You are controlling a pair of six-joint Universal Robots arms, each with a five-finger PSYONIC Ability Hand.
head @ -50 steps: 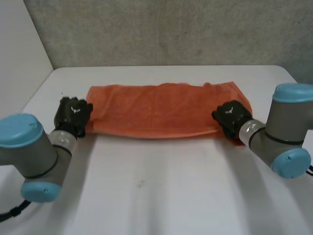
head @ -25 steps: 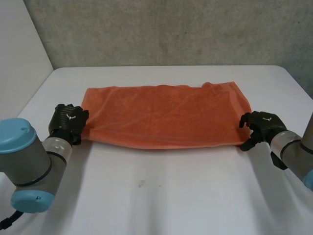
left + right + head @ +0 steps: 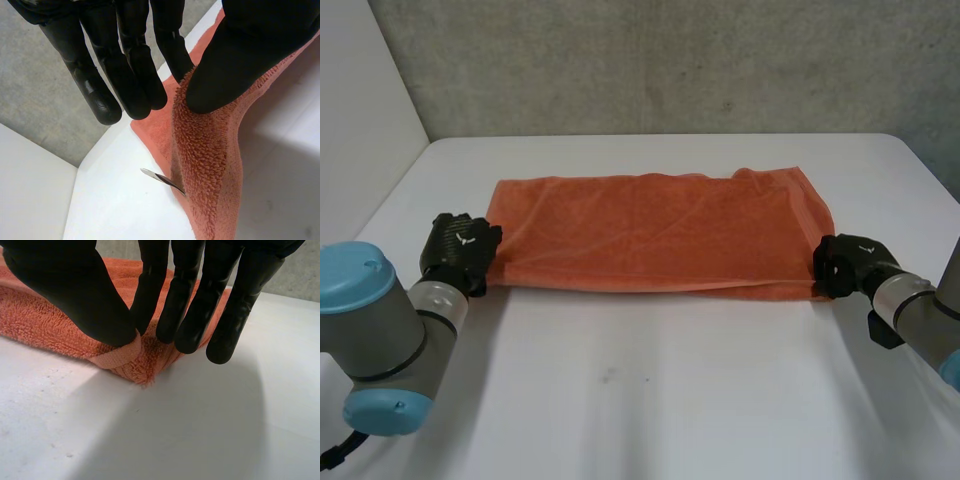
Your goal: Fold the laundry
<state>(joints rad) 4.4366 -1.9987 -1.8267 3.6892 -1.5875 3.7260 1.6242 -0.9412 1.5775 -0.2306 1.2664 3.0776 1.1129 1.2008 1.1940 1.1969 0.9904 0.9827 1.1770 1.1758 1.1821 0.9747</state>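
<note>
White table [image 3: 650,400], grey wall [image 3: 660,60] behind it. The orange terry towel [image 3: 660,235] lies folded in a long flat strip, stretched between both hands. Left hand [image 3: 460,250] has one near corner pinched between thumb and fingers. Right hand [image 3: 845,265] pinches the other near corner the same way.

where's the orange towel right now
In the head view the orange towel lies across the white table, its near left corner pinched by the left hand and its near right corner by the right hand.
</note>
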